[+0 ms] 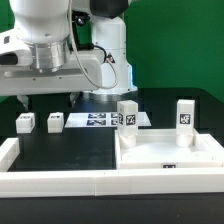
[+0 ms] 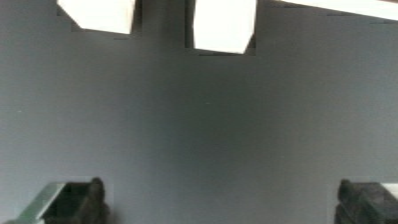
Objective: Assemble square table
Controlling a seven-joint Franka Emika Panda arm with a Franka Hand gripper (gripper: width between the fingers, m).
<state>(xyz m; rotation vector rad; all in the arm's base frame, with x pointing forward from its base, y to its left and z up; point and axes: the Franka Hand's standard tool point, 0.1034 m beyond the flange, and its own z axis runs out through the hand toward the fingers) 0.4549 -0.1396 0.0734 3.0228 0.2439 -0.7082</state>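
Tabletop of dark material [image 1: 90, 150] fills the exterior view, with a white robot arm [image 1: 50, 30] rising at the exterior view's upper left. The gripper [image 1: 47, 100] hangs above the table, its jaws spread wide with nothing between them. Near it, a first loose leg [image 1: 25, 122] and a second loose leg [image 1: 55, 122], both short, white and tagged, rest on the table side by side, a little apart. To the exterior view's right of them the marker board [image 1: 100, 120] lies flat. Further right sits the square panel [image 1: 165, 155], white, with its rimmed side facing up. A third leg [image 1: 128, 113] and a fourth leg [image 1: 185, 113] stand upright at its two far corners. A long white L-shaped rail [image 1: 60, 183] runs along the front of the table and turns back at the exterior view's left. In the wrist view, the gripper [image 2: 217, 205] shows as two dark fingertips [image 2: 71, 200] set far apart over bare grey table [image 2: 214, 120]. Beyond them, partly cut off by the frame edge, lie the two loose legs [image 2: 98, 14] [image 2: 222, 25], clear of the fingers.
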